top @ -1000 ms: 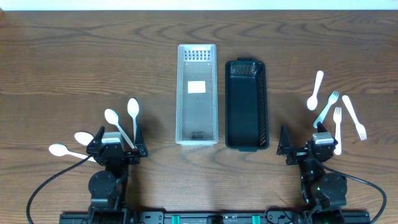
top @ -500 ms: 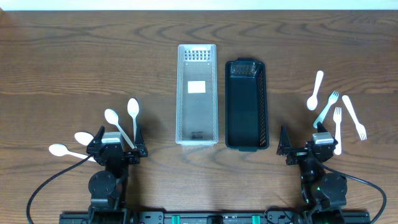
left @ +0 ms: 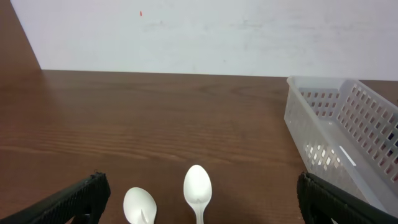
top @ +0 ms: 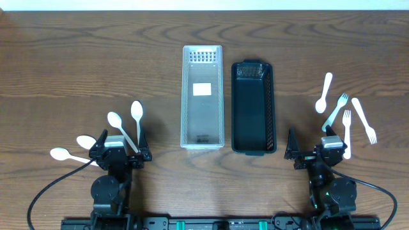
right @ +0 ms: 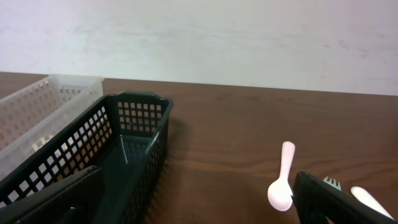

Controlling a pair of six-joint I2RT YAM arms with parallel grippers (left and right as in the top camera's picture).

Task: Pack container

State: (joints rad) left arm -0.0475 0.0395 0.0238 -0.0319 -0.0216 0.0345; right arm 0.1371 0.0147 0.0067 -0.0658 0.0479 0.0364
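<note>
Left gripper [top: 121, 139]: jaws spread wide and holding nothing, raised at the near-left edge of the table [top: 64, 64]. In its wrist view the two finger ends sit at the bottom corners of the frame, well apart.

Four white spoons [top: 115, 120] lie flat on the wood around this gripper. Two have bowls pointing far, with handles running back under the gripper. The other two are just to its left, bowls pointing left.

Right gripper [top: 310, 144]: jaws also wide apart and empty, at the near-right edge. Three forks [top: 347, 121] lie flat just far and right of it, fanned loosely. A lone spoon [top: 324, 94] is at the far-left of that group, bowl at its near end.

Mid-table, between the arms:
- The clear basket [top: 185, 96] is on the left and the black basket [top: 234, 108] on the right.
- They stand side by side, just beside each other, long sides running near to far.
- A white label shows on the clear basket's floor.
- The black basket's far end is slightly nearer than the clear one's.

All cutlery lies on the table outside both baskets
</note>
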